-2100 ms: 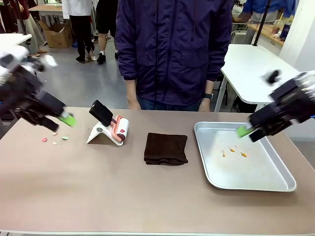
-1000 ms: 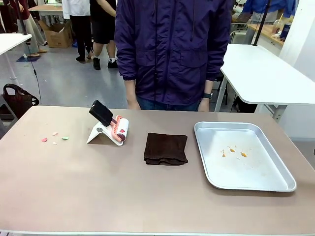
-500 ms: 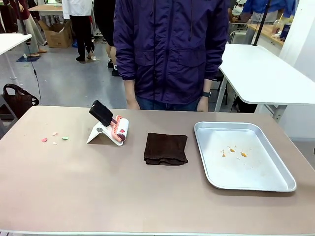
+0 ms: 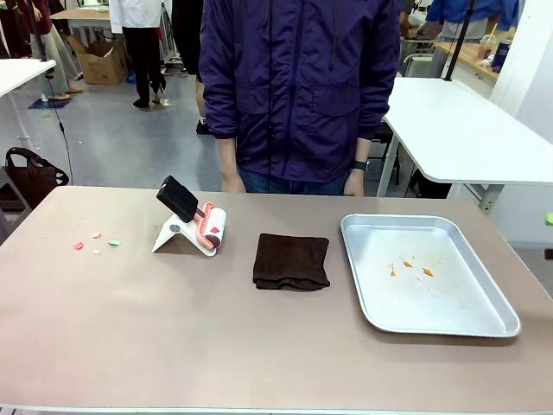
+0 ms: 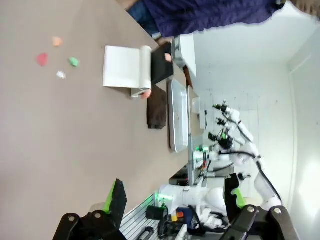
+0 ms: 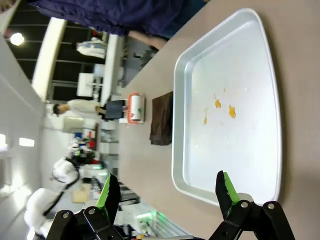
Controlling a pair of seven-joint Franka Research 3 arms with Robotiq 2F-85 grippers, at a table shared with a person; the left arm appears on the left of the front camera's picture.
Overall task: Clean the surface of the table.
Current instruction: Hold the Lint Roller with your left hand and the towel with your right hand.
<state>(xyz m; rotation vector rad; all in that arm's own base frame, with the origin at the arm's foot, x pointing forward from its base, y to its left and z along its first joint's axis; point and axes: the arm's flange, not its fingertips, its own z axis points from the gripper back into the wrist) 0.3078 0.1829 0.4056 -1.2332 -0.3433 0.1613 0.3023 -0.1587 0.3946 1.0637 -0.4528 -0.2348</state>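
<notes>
The taupe-brown table [image 4: 173,328] spans the front view. Small pink, white and green scraps [image 4: 95,241] lie near its left end. In the left wrist view my left gripper [image 5: 175,196] hangs open over the table [image 5: 60,130], well away from the scraps [image 5: 59,59], with nothing between its green pads. My right gripper [image 6: 167,191] is open too, with nothing in it. It hovers by the near end of the silver tray [image 6: 176,150], which holds a few orange crumbs [image 6: 225,107].
A white stand with a black block and a pink roller [image 4: 190,220] sits left of centre. A folded dark brown cloth [image 4: 291,260] lies mid-table. The silver tray [image 4: 449,322] sits at the right. A person in a dark purple jacket [image 4: 302,86] stands at the far edge.
Two seconds ago both arms showed at the sides of the front view; they have since drawn back out of it. Nothing on the table has moved.
</notes>
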